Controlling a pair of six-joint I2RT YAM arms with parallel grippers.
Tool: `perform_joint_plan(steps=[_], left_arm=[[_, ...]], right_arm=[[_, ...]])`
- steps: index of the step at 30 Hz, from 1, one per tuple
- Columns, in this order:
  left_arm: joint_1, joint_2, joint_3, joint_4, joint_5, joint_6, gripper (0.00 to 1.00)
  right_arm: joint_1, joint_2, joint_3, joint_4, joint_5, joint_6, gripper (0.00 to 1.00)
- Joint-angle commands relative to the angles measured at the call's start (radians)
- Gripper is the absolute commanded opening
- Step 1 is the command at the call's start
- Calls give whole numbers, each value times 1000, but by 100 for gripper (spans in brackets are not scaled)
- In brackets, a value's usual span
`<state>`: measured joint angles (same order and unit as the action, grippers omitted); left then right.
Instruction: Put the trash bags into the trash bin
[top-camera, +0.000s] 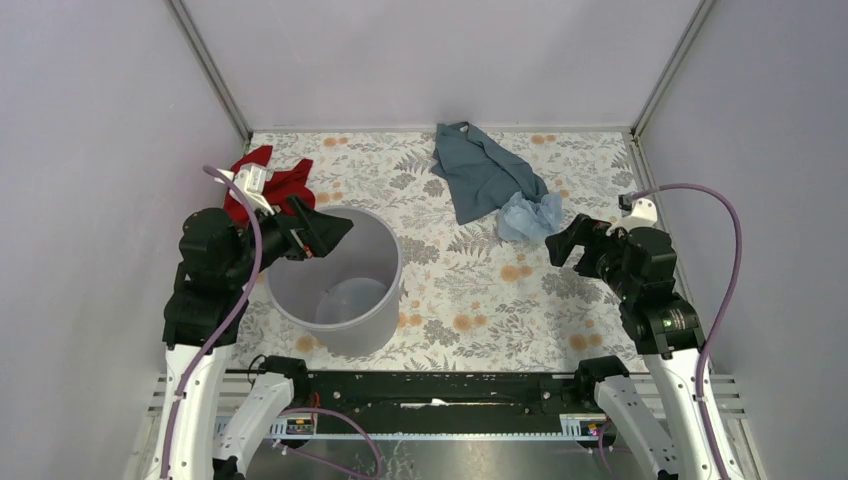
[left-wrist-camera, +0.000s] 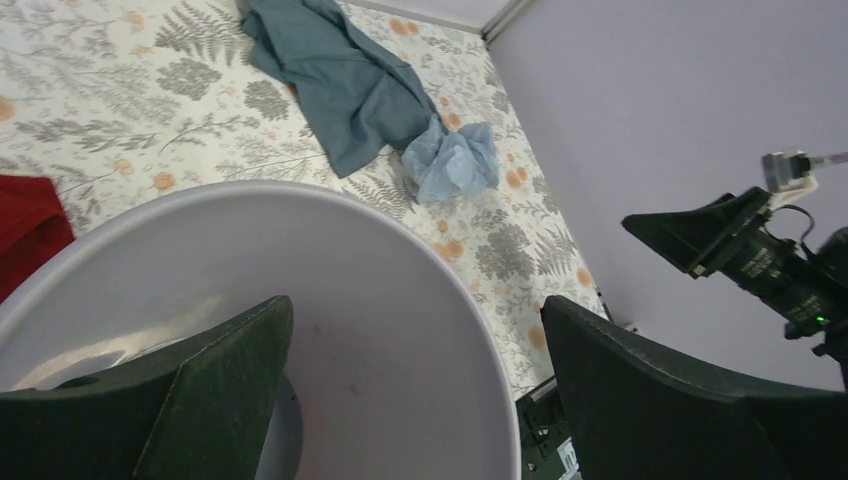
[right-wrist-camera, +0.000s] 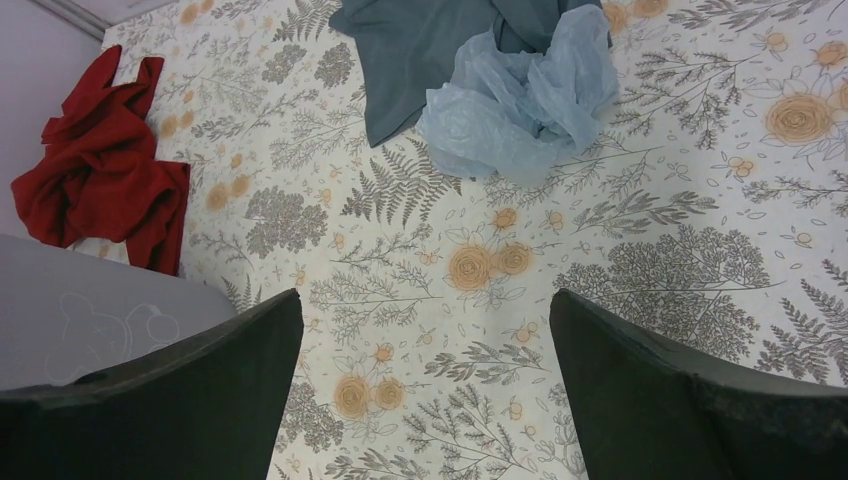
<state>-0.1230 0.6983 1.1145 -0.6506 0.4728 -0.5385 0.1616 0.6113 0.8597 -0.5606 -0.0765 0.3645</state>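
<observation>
Left gripper (left-wrist-camera: 415, 305): nearest to us in the left wrist view, its two dark fingers fill the bottom corners of the frame. They are spread wide and hold nothing.
Right gripper (right-wrist-camera: 425, 300): in the right wrist view we see the same, dark fingers in both bottom corners, wide apart, with only flowered cover in the gap.
Trash bag (right-wrist-camera: 520, 95): we see a thin, crinkly, pale blue translucent plastic trash bag, bunched up on the flowered table cover (top-camera: 480, 300), right of centre in the top view.
Bag to right gripper: in the right wrist view it sits at upper centre, above the gap between the fingers, near but apart. In the top view it lies just up and left of the fingertips.
Bag to left gripper: well apart, across the frame to the right in the top view.
Trash bin (top-camera: 360, 335): the round, smooth-walled, light grey plastic trash bin stands upright, lower left of centre in the top view. The left gripper hangs over its upper left rim.
Bag's neighbour: its upper edge touches the lower end of a dark teal-grey cloth (top-camera: 475, 170).
Red cloth (top-camera: 275, 185): crumpled, up and left of the bin.
Counts: we count one bag, one bin, two cloths, two grippers.
</observation>
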Motion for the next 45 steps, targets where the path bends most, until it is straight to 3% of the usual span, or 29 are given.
perform_joint_plan(steps=[1, 5, 10, 14, 19, 27, 31, 37, 45], left_arm=[[-16, 49, -6, 122, 120, -34, 99], [-166, 122, 33, 154, 12, -38, 99], [-541, 278, 122, 167, -294, 2, 99], [-691, 341, 197, 172, -493, 20, 99], [-712, 391, 267, 201, -481, 36, 99], [-717, 415, 314, 189, -488, 49, 99], [-717, 401, 292, 192, -489, 44, 99], [-717, 424, 307, 187, -425, 44, 99], [-718, 430, 357, 155, -428, 51, 99]], right_arm=[[-4, 18, -16, 75, -47, 22, 100], [-4, 33, -32, 106, -130, 22, 100], [0, 63, -119, 221, -345, 67, 100], [75, 81, -231, 353, -422, 156, 100], [323, 181, -316, 541, -422, 197, 100], [630, 581, -373, 1159, -461, 322, 100], [689, 803, -338, 1456, -482, 335, 100], [728, 1058, -215, 1680, -486, 205, 100], [830, 1443, 61, 1980, -509, 309, 100]])
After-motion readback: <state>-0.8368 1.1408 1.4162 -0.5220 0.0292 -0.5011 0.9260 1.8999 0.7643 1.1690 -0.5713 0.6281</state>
